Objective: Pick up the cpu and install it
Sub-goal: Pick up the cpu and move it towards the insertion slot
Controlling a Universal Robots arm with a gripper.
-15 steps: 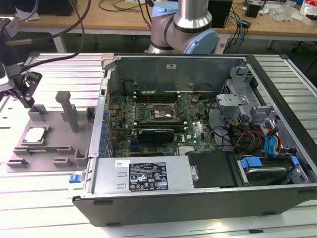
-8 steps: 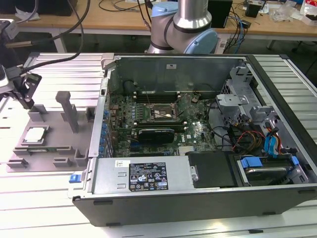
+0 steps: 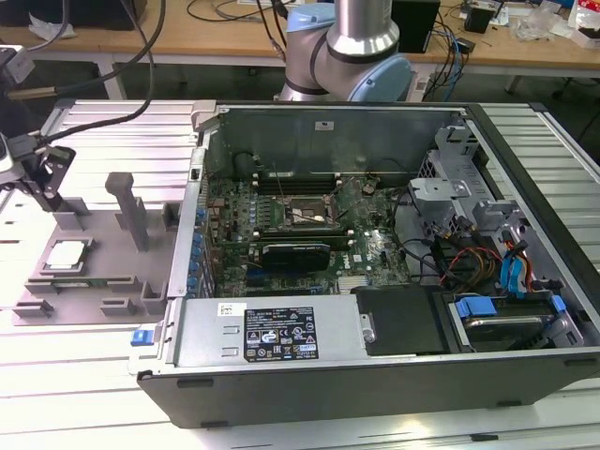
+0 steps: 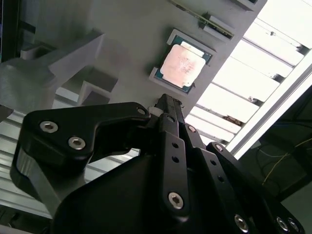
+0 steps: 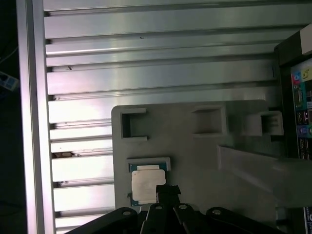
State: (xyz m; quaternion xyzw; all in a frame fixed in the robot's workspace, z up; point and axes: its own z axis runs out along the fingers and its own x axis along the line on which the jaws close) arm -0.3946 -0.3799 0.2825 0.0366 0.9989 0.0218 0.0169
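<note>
Clearly clenched on nothing, the end effector (image 4: 165,100) hovers near the cpu (image 4: 184,64).

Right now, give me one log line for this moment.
stage: pre-grasp | end effector: above cpu, closed | cpu: flat in fixture pocket | socket: in open case

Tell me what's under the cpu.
The cpu sits in a recess of the grey fixture, raised edges showing around it. The recess floor beneath is covered by the chip.
</note>
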